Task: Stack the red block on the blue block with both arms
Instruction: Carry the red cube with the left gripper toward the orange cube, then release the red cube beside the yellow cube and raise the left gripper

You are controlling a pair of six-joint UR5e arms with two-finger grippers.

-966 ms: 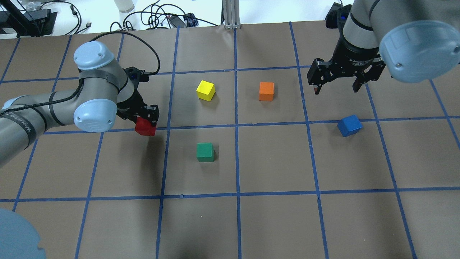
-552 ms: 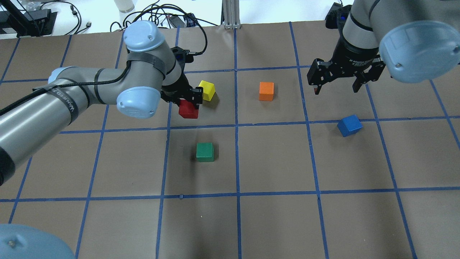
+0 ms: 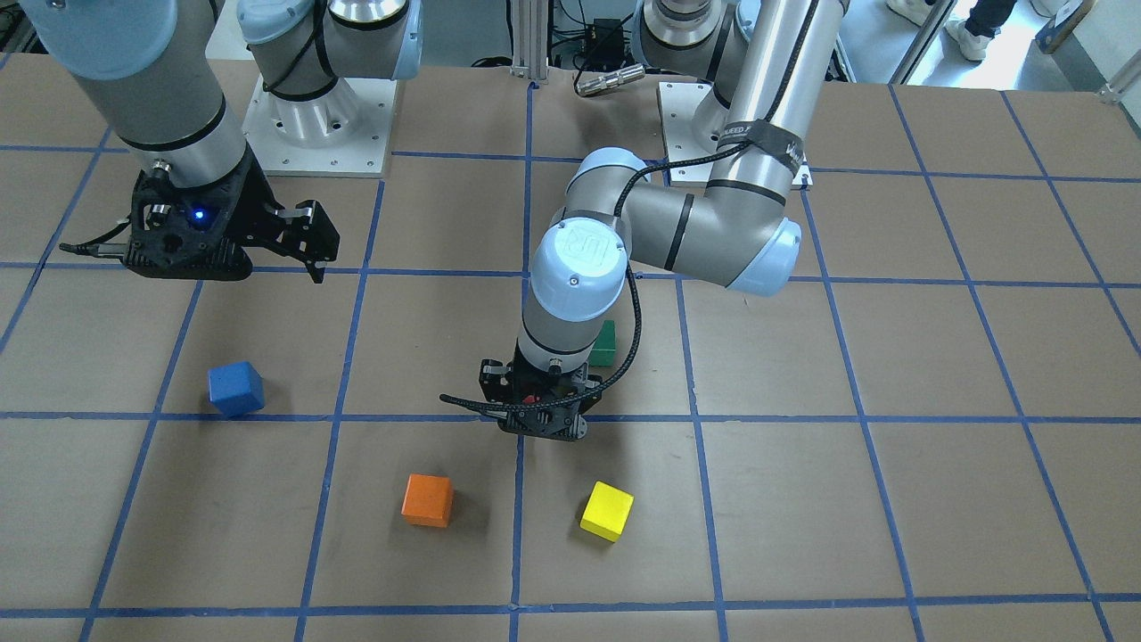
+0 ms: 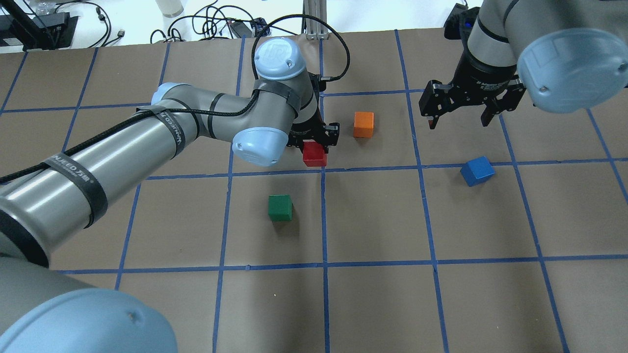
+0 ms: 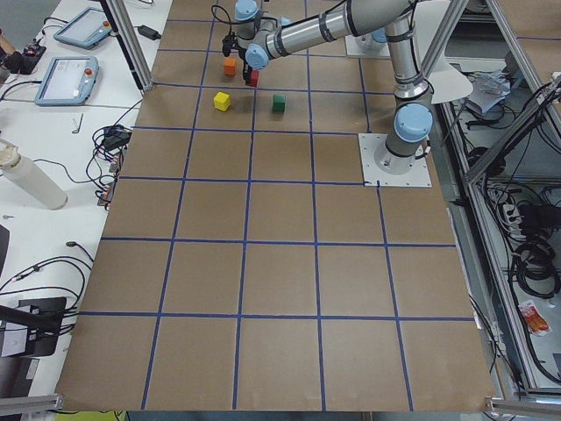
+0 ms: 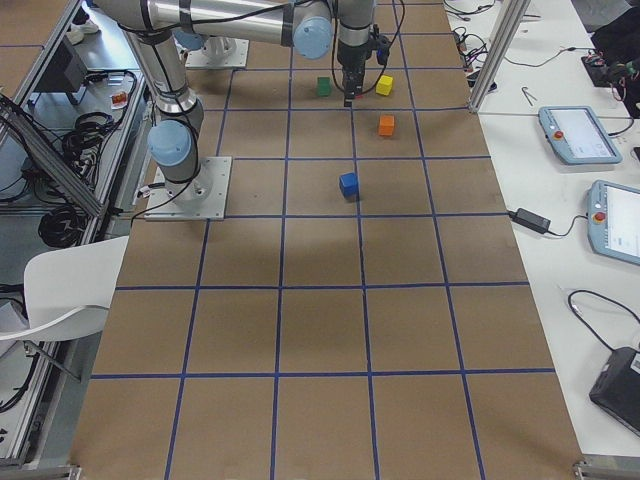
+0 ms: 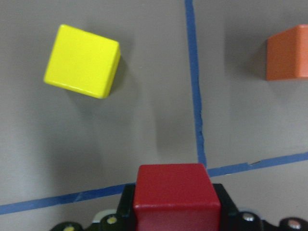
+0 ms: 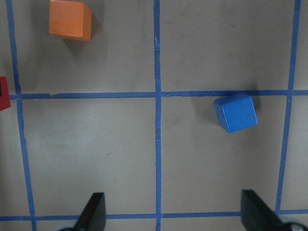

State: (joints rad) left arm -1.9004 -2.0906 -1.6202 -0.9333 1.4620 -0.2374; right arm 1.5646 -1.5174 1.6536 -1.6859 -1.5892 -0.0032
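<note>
My left gripper (image 4: 314,146) is shut on the red block (image 4: 314,154) and holds it just above the table near the centre line, between the yellow and orange cubes. The left wrist view shows the red block (image 7: 175,197) clamped between the black jaws. The blue block (image 4: 477,170) sits tilted on the table at the right, and it also shows in the right wrist view (image 8: 235,112). My right gripper (image 4: 458,121) is open and empty, hovering above and beyond the blue block.
A green cube (image 4: 280,207) sits nearer the robot than the red block. An orange cube (image 4: 363,124) sits just right of the left gripper. A yellow cube (image 3: 607,511) is hidden under the left arm in the overhead view. Blue tape lines (image 4: 373,169) grid the brown table.
My left arm has swung right across the table with the red block, from the left squares to the centre line past the yellow cube. The right arm and blue block have not moved.
</note>
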